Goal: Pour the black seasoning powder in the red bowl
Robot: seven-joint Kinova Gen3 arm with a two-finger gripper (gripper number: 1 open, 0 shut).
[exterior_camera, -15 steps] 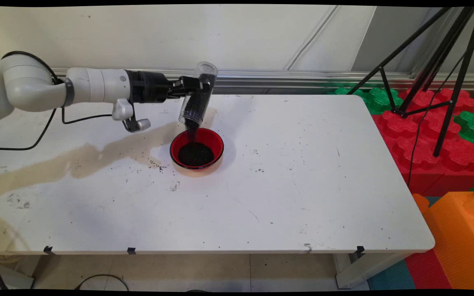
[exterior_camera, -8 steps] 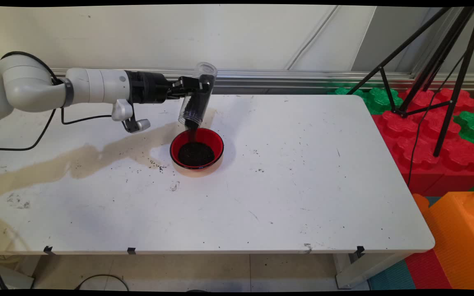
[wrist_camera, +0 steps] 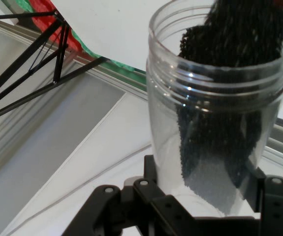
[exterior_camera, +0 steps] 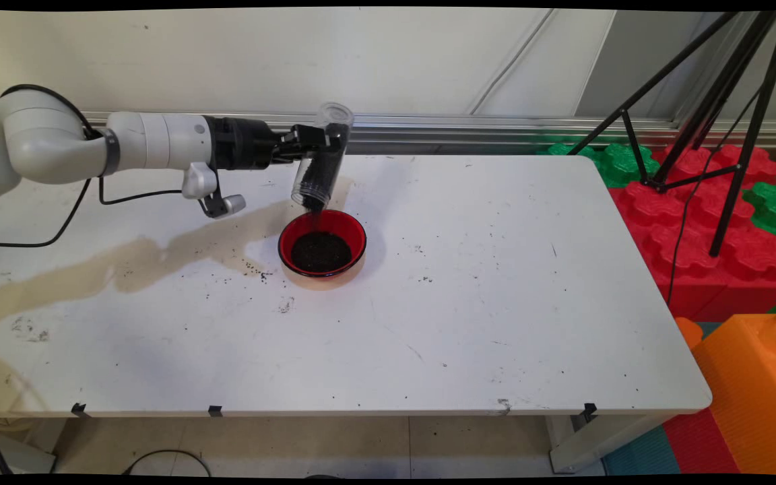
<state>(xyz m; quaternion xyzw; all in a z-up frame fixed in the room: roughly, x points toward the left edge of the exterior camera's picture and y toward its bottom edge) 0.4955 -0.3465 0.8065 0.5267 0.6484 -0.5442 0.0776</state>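
Your jaws [exterior_camera: 320, 143] stay clamped on the tipped jar [exterior_camera: 321, 160], grains still streaming into the bowl [exterior_camera: 322, 243], pile growing.

Clear jar [exterior_camera: 320, 165] tipped mouth-down, dark grains [wrist_camera: 230, 98] falling into red bowl [exterior_camera: 322, 243]

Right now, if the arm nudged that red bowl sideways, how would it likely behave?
The bowl looks low and wide, so it would probably slide rather than tip. The dark grains heaped inside likely add weight and steady it. A sharp shove might still scatter some; loose specks already lie on the table.
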